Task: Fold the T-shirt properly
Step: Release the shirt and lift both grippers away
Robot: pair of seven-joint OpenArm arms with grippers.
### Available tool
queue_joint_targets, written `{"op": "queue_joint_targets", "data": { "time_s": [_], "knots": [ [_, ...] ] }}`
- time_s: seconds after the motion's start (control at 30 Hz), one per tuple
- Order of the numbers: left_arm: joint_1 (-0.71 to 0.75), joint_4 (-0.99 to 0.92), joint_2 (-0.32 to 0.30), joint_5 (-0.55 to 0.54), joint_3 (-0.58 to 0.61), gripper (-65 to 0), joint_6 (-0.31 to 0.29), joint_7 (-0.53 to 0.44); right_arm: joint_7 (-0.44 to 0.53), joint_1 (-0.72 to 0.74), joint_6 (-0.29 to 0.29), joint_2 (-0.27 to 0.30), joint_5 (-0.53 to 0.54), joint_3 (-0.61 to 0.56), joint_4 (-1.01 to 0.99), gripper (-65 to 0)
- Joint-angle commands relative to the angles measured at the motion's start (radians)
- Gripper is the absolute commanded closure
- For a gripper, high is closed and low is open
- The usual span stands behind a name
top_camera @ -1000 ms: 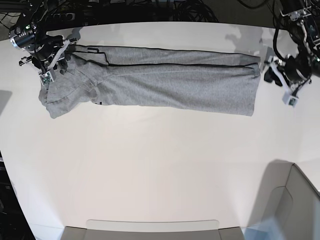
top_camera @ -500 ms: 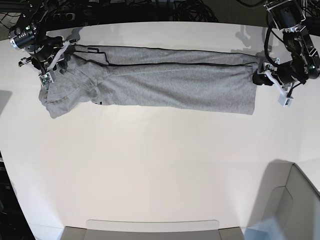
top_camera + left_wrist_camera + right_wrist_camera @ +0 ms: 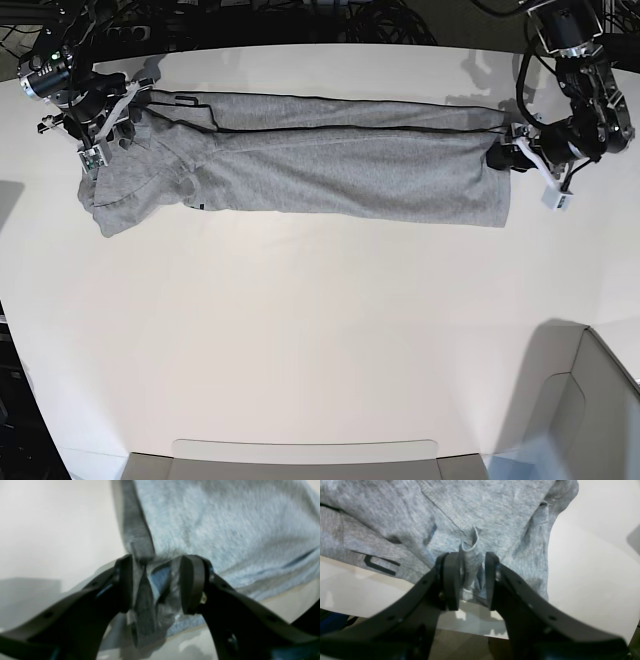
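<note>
The grey T-shirt lies as a long strip across the far side of the white table. My left gripper is at the strip's right end. In the left wrist view this gripper is open, its fingers standing apart with a loose bunch of the T-shirt hem between them. My right gripper is at the crumpled left end. Seen from the right wrist, that gripper is part open around an upright fold of the T-shirt. Black lettering peeks out beside it.
A grey bin stands at the table's near right corner. A flat grey tray lies along the near edge. Dark cables run behind the far edge. The table edge is just under the right gripper.
My left gripper has swung in from right of the shirt and now straddles its right-end hem. The right gripper and its end of the shirt have not moved.
</note>
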Motion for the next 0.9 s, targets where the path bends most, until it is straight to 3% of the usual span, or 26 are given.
{"op": "queue_joint_targets", "data": {
  "time_s": [0.0,0.07,0.17,0.3,0.43,0.67,0.87],
  "knots": [
    [0.01,-0.006,0.013,0.058,0.03,-30.6,0.006,0.062,0.012,0.004,0.011,0.011,0.009,0.003,0.013,-17.7],
    [0.01,-0.006,0.038,0.064,0.048,-29.6,0.006,0.062,0.012,0.007,0.011,0.009,0.009,0.003,0.013,-17.7],
    [0.012,-0.006,0.049,0.064,0.053,-21.8,0.006,0.062,0.012,0.022,0.011,0.009,0.009,0.003,0.013,-17.7],
    [0.01,-0.008,0.05,0.066,0.041,-0.3,0.006,0.062,0.012,0.028,0.011,0.008,0.015,0.005,0.013,-17.7],
    [0.006,-0.009,0.026,0.066,0.016,0.0,0.006,0.062,0.014,0.065,0.011,-0.014,0.015,0.011,0.016,-17.7],
    [-0.094,-0.011,-0.033,0.124,-0.246,0.0,0.006,0.062,0.014,0.141,0.011,-0.069,0.015,0.084,0.035,-17.7],
    [-0.168,-0.011,-0.071,0.17,-0.323,0.0,0.006,0.062,0.014,0.167,0.011,-0.078,0.015,0.137,0.035,-17.7]
  ]
}}
